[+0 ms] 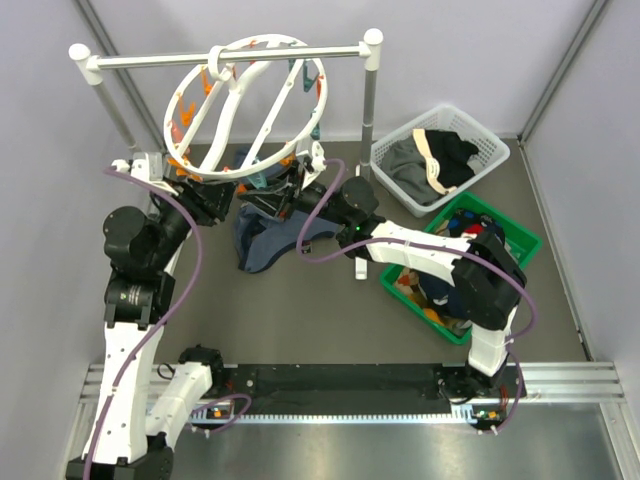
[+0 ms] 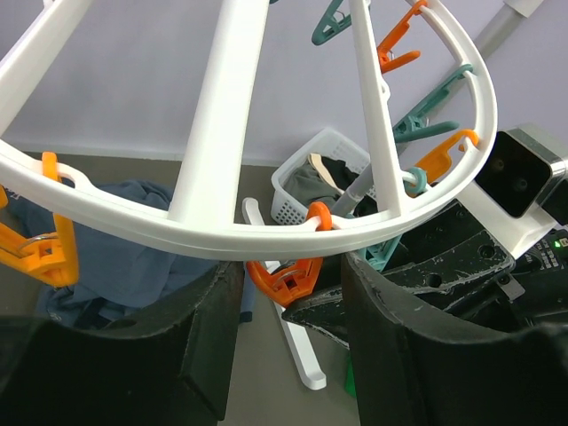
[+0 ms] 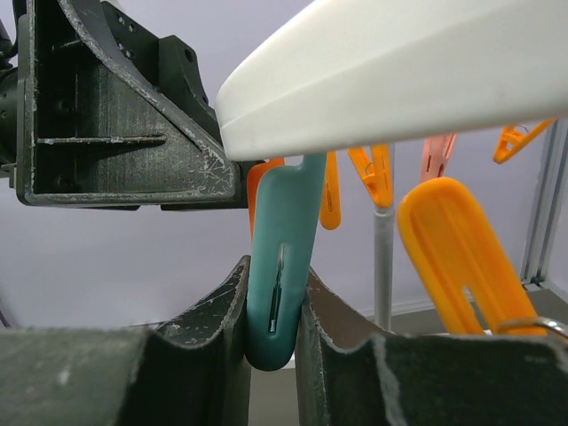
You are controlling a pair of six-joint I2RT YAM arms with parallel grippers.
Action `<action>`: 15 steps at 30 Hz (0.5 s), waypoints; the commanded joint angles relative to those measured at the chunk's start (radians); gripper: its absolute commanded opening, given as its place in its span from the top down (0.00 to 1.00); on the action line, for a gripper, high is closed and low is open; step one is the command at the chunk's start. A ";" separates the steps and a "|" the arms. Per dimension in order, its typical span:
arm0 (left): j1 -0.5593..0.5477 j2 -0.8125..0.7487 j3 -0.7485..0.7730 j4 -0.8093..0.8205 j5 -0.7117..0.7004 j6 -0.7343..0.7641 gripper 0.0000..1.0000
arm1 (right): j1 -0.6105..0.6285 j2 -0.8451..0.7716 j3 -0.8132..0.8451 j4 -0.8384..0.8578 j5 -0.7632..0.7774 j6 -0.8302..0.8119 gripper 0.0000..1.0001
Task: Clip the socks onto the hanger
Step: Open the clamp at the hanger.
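The hanger, a round white ring with orange and teal clips, hangs tilted from the rack bar. My left gripper is at its lower left rim. In the left wrist view its jaws stand open on either side of an orange clip, under the white rim. My right gripper is at the lower rim. In the right wrist view it is shut on a teal clip that hangs from the ring. Small dark socks lie in the green bin.
The white straight-bar rack stands at the back, one foot reaching forward. A blue-grey garment lies under the ring. A white basket of clothes and the green bin stand on the right.
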 commanded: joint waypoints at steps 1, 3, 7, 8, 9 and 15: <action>-0.004 0.011 0.001 0.074 -0.010 -0.004 0.48 | 0.014 -0.056 0.006 0.036 -0.002 -0.031 1.00; -0.006 0.014 0.001 0.080 -0.011 -0.010 0.49 | 0.014 -0.058 0.006 0.034 -0.002 -0.036 1.00; -0.009 0.021 0.004 0.082 -0.025 -0.014 0.49 | 0.014 -0.055 0.009 0.030 0.004 -0.044 1.00; -0.010 0.021 0.004 0.082 -0.031 -0.017 0.50 | 0.014 -0.055 0.009 0.027 0.006 -0.048 1.00; -0.010 0.022 0.004 0.082 -0.042 -0.016 0.51 | 0.014 -0.053 0.009 0.023 0.006 -0.050 1.00; -0.013 0.022 0.003 0.082 -0.074 -0.034 0.54 | 0.020 -0.053 0.009 0.013 0.017 -0.068 1.00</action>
